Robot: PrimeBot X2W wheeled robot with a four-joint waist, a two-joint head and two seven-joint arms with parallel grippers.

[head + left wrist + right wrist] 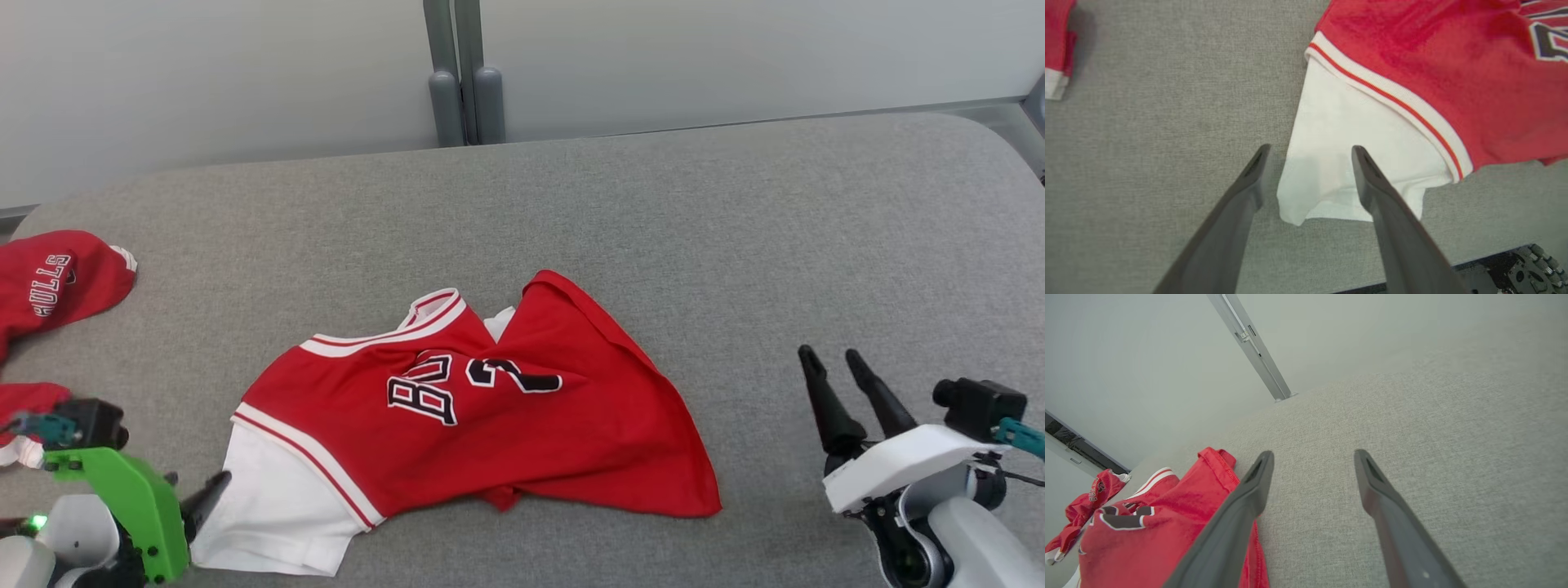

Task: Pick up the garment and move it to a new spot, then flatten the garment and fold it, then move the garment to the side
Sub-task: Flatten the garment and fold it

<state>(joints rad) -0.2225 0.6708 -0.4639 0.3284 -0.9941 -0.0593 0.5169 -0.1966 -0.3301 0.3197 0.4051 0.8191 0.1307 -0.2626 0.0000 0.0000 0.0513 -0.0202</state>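
The white sleeve (1347,139) of the garment (490,408) lay at three o'clock from your left gripper (1310,157), jaws open, empty; your right gripper (829,354), also open, sat well apart.

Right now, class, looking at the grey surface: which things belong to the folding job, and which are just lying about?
Belongs to the job:
- red-and-white jersey, crumpled in the middle
- left gripper, open, by the white sleeve
- right gripper, open, off to the jersey's side

Just lying about:
- other red garment at the far left
- grey posts by the back wall
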